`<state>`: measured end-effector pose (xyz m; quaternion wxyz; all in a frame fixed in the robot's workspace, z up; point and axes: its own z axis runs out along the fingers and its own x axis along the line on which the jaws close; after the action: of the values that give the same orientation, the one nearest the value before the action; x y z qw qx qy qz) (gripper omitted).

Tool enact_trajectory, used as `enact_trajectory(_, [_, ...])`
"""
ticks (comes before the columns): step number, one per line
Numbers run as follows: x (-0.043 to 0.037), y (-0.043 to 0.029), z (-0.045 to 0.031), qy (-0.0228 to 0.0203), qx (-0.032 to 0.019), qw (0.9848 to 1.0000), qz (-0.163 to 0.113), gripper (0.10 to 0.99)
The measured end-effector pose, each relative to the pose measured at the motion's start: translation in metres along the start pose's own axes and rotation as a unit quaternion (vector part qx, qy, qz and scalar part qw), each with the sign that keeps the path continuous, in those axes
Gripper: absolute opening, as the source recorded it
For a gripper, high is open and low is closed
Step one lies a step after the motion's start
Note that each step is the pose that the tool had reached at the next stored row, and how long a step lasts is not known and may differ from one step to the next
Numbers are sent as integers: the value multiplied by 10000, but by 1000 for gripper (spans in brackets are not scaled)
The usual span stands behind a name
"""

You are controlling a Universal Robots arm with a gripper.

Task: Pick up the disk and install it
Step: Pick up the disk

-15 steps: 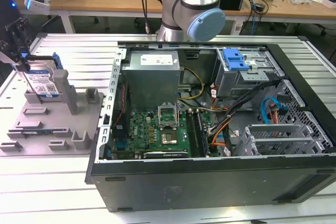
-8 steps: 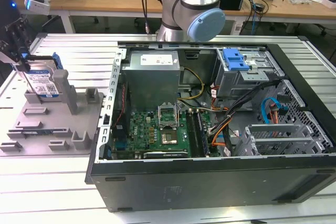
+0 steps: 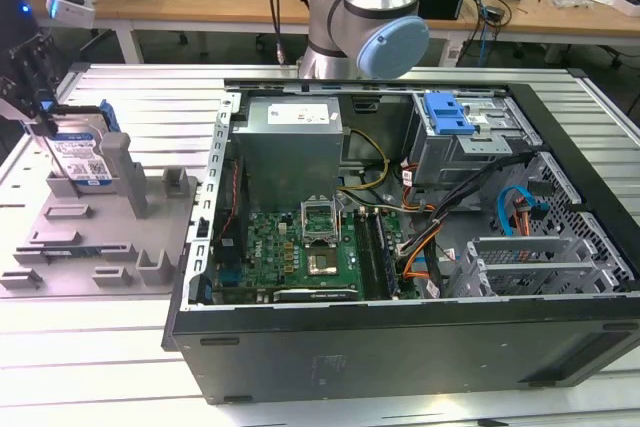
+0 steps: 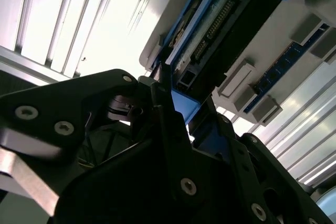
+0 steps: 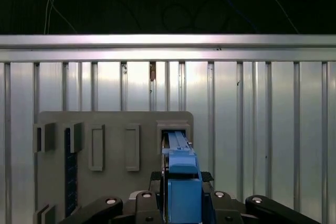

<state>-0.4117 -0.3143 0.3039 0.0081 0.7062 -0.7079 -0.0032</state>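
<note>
Pickup is only at its start: the gripper (image 5: 182, 181) has its fingers (image 4: 167, 109) open around the blue rails of the disk (image 3: 80, 159), which stands on edge in a slot of the grey holder (image 3: 110, 237) on the exterior view's left, not yet lifted out. We judge the whole install left to do. The open computer case (image 3: 400, 332) lies just beside the holder. Inside we see the drive cage (image 3: 470, 147) with its blue latch (image 3: 447, 114), the motherboard (image 3: 300, 247) and the power supply (image 3: 290, 137). Loose cables (image 3: 440, 232) run beside the cage, and we judge they could crowd the way in
</note>
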Motion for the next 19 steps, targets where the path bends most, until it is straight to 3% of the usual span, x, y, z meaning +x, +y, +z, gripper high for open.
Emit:
enact_trajectory(11, [1,-9,-159,1,-1,10000,0,365])
enact_trajectory(19, [2,-33,-363,0,-1,10000,0,365])
